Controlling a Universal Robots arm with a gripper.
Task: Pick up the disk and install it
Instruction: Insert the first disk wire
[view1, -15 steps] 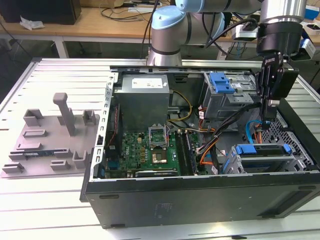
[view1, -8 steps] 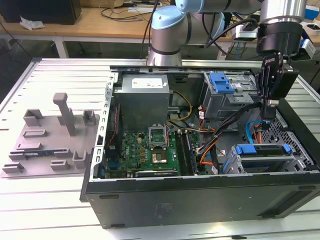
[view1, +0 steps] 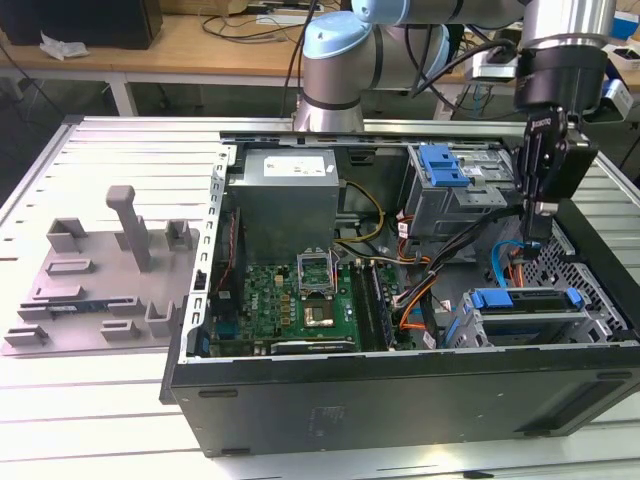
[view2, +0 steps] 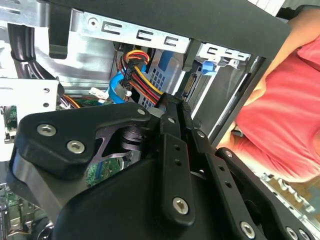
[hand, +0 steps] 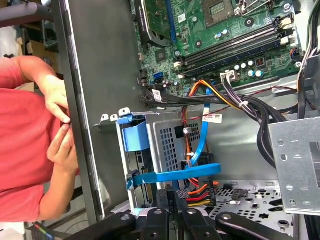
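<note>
Open PC case (view1: 400, 400) lies on its side on a ribbed aluminium table (view1: 120, 150). It's black sheet metal outside, bare grey steel inside. Green motherboard (view1: 300, 295) is flat in the middle, with the boxy grey PSU (view1: 285, 195) behind it.

Arm comes in from the top, on the exterior view's right. The gripper (view1: 536, 238) is matte black with bolted links, and it's down inside the case. Its tips sit just beside the drive cage (hand: 172, 142), which is perforated grey steel. In both wrist views the fingers (view2: 172, 107) look close together, w/ something thin most likely clamped between them. So it reads as closed on something.

The disk (view1: 525, 298) sits in that cage at the case's front corner, exterior view's right. What shows is the glossy blue plastic carrier, a long flat bar w/ chunkier ends lying level across the cage top. Can't make out the silver body or label.

Right at the tips is a bundle of orange, yellow and red power wires (hand: 197, 191). A smooth flat blue data cable (hand: 202, 130) loops past the cage wall.

On the exterior view's left, a grey moulded fixture plate (view1: 100, 280) w/ posts and pockets rests on the table, well apart from the case. A person in a red top (hand: 25, 150) stands close by the case edge, hands together (hand: 60, 127).
</note>
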